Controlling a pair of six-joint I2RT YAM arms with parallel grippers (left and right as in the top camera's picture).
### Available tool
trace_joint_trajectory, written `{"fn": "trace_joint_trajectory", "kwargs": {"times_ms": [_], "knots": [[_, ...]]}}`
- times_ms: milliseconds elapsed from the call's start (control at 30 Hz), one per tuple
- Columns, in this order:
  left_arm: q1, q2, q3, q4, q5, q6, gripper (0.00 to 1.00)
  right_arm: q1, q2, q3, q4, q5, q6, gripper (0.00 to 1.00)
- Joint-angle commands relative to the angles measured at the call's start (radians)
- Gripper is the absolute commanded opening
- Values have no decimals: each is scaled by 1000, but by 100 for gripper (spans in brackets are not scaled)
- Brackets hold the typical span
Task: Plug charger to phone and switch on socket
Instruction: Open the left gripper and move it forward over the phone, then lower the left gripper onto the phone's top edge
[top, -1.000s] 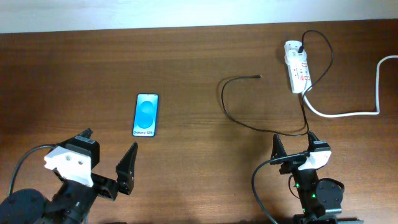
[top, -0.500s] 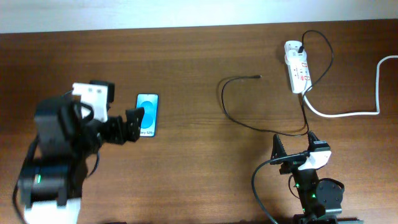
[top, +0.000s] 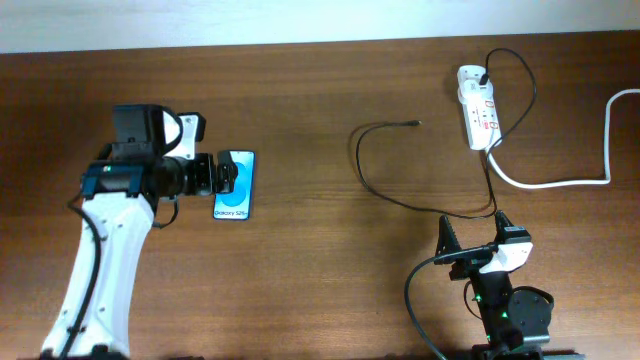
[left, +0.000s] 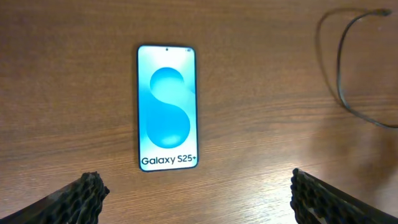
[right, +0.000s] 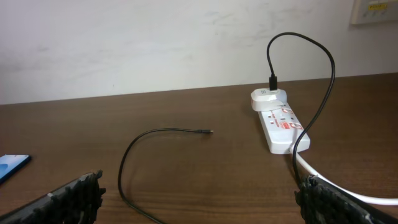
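Observation:
The phone (top: 241, 190) lies flat on the brown table, screen up; in the left wrist view (left: 166, 107) it reads "Galaxy S25+". My left gripper (top: 219, 175) is open and empty, hovering at the phone's left edge, its fingers (left: 199, 200) spread wider than the phone. The charger, a thin black cable (top: 362, 165), loops across the table with its plug tip (top: 414, 123) lying free; the tip also shows in the right wrist view (right: 209, 132). Its far end is plugged into the white socket (top: 478, 112), also in the right wrist view (right: 280, 126). My right gripper (top: 472, 236) is open and empty near the front edge, its fingers (right: 202, 199) spread.
A thick white lead (top: 560, 182) runs from the socket off the right edge. A pale wall (right: 155, 43) stands behind the table's far edge. The black cable passes close in front of the right gripper.
My left arm has swung up from the front left corner to the phone, its open gripper now at the phone's left edge. The right arm, cable and socket have not moved.

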Motion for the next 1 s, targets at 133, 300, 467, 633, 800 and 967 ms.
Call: {"fn": "trace_joint_trajectory", "kwargs": {"times_ms": [133,300,467,633,800,967], "knots": [[-55,80,18,41,-190,-6,99,-5,-9,-5,-4,-16,2,98],[-106,80,18,76,-249,-8,99,-5,-9,-5,-4,-16,2,98],[-112,96,18,100,-246,-14,99,-5,-9,-5,-4,-16,2,98],[-112,167,18,116,-246,-14,99,-5,-9,-5,-4,-16,2,98],[-112,242,18,151,-247,-14,99,-5,-9,-5,-4,-16,2,98],[-112,298,18,195,-250,-14,99,-5,-9,-5,-4,-16,2,98]]}}
